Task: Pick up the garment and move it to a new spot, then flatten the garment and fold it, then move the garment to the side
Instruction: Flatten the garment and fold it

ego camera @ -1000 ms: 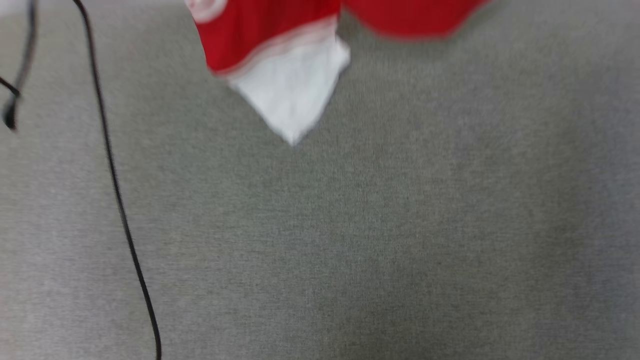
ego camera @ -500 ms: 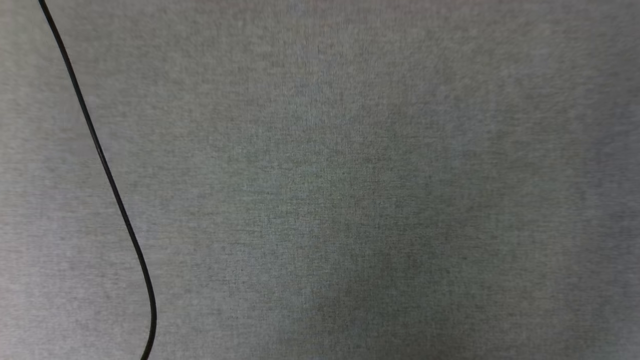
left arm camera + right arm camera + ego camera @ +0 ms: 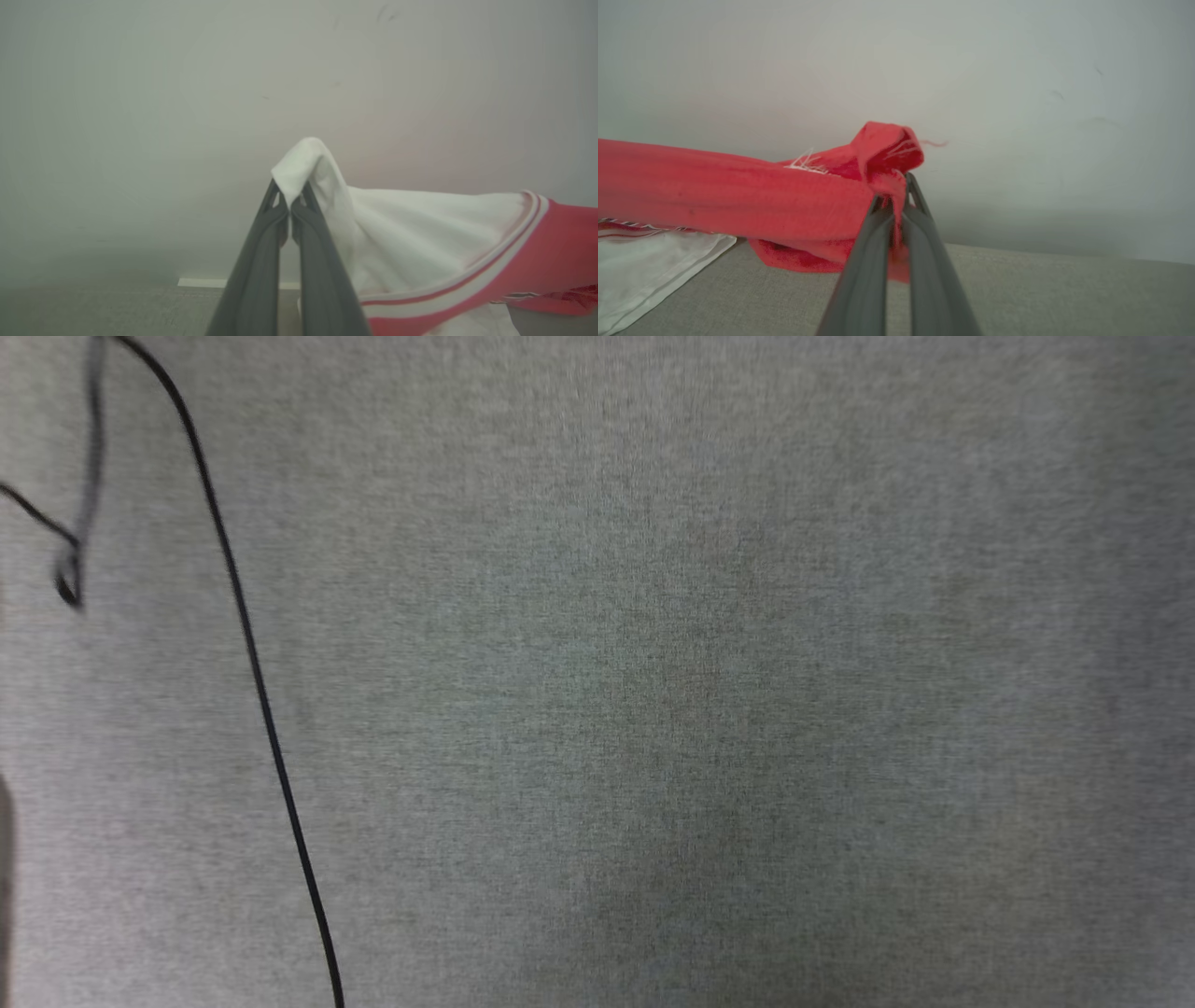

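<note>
Task so far: the garment (image 3: 420,233) is hanging up off the gray cloth surface (image 3: 653,709), so the pick-up looks done and the move to a new spot seems to be going on.
Left to do: laying it down, flattening it, folding it, and moving it to the side.
Left jaws: squeezing shut on a white sleeve corner at their tips.
Right jaws: pinching shut on a red bunch of cloth.
Where the garment is: it is spreading from the left jaws toward 4 o'clock, and from the right jaws toward 9 o'clock, with a white part seeming to touch the surface at 8 o'clock.
</note>
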`<state>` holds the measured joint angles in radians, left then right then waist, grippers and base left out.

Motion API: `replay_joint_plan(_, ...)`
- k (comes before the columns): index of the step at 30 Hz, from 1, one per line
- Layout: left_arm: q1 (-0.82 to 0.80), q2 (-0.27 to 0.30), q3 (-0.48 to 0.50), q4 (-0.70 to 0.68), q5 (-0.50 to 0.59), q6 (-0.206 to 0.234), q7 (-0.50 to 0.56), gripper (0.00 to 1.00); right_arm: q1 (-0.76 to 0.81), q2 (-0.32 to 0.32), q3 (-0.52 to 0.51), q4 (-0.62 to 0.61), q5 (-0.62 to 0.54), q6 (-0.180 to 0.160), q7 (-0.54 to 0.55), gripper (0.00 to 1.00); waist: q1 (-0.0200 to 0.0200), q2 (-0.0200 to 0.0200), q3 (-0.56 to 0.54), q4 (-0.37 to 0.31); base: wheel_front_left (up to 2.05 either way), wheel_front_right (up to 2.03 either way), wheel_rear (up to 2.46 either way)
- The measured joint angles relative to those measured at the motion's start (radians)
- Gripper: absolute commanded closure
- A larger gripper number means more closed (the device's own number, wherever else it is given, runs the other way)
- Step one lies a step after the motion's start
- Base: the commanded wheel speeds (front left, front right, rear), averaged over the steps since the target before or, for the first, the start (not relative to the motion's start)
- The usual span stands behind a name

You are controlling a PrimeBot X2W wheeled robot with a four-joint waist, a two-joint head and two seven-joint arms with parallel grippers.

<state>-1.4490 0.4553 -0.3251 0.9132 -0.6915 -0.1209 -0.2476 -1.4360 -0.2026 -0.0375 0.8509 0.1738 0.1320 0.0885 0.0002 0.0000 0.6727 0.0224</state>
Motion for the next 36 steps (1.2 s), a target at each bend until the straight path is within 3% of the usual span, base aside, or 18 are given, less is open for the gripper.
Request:
replay_joint_plan(7, 0.281, -0.032, -0.001, -0.010, -0.051, -0.010, -0.011, 1.00, 0.273, -0.014, 0.042, -0.007, 0.072, 0.000, -0.029, 1.00, -0.0002, 0.0000, -0.126, 0.007, 0.00, 0.00, 0.00)
replay_joint_plan(18, 0.791, -0.062, 0.038, -0.179, -0.079, -0.008, -0.012, 1.00, 0.797, -0.038, 0.016, -0.256, 0.155, 0.002, 0.016, 1.00, -0.0005, 0.0001, -0.369, 0.023, 0.00, 0.00, 0.00)
replay_joint_plan(26, 1.118, -0.055, 0.057, -0.322, -0.123, 0.055, 0.010, 1.00, 1.186, 0.023, -0.095, -0.527, 0.155, 0.005, 0.111, 1.00, -0.0006, 0.0001, -0.527, 0.031, 0.00, 0.00, 0.00)
replay_joint_plan(36, 1.464, -0.022, 0.088, -0.604, -0.168, 0.211, 0.087, 1.00, 1.551, 0.133, -0.217, -0.828, 0.123, 0.007, 0.252, 1.00, -0.0005, 0.0001, -0.653, 0.054, 0.00, 0.00, 0.00)
